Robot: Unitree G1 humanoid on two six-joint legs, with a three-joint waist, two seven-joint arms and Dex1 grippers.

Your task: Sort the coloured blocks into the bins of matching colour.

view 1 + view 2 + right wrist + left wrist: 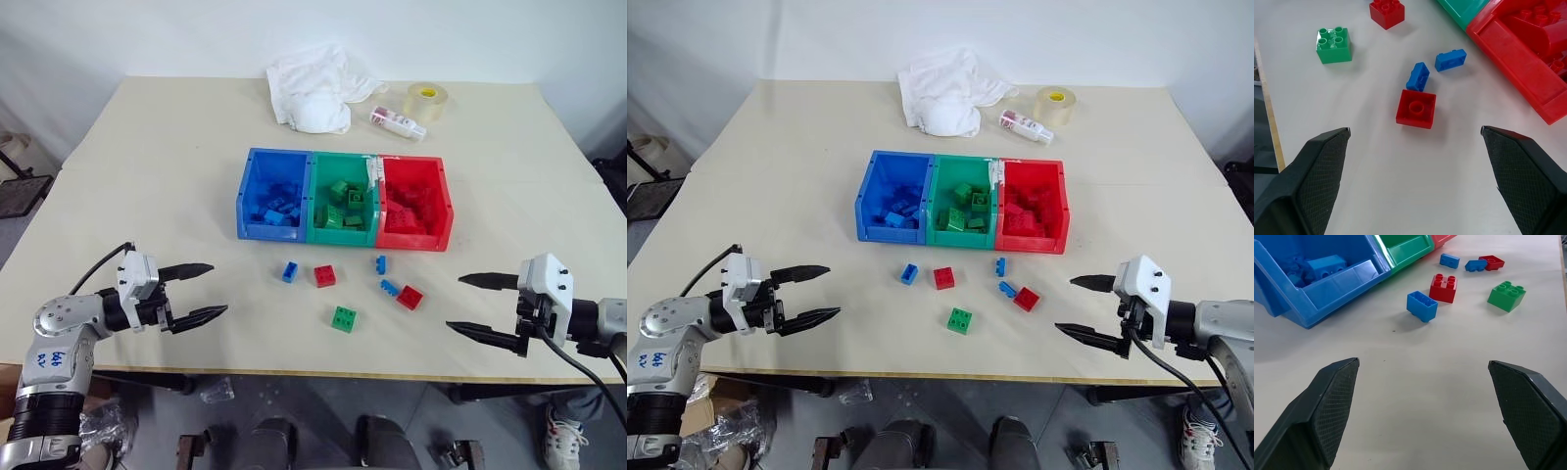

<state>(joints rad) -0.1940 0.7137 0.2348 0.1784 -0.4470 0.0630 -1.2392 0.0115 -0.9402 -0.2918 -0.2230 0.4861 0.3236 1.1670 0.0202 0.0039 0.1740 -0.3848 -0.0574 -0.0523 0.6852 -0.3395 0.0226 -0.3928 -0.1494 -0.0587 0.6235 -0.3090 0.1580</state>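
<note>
A: Where does the sorting stand?

B: Partly done, I'd judge. The three joined bins sit mid-desk: blue bin [257,186], green bin [323,181] and red bin [438,191], each already holding bricks of its own colour. Six bricks lie loose on the desk [147,147] just in front of them.

A: Which ones?

B: A blue brick [290,271] beside a red brick [325,276], a green brick [344,318] nearest the desk's front edge, two small blue bricks [380,262] [389,287], and a flat red brick [410,297] touching the second of those.

A: And the arms?

B: Both hover low over the front of the desk, well apart, pointing inward toward the loose bricks. The left gripper [198,291] has its jaws spread wide with nothing between them; the right gripper [476,305] is the same, wide and empty.

A: So the next move?

B: Probably a reach and pick. The left is nearer the blue and red pair, the right nearer the flat red brick. That red one touches a blue, so the jaws would need to close on it alone.
</note>
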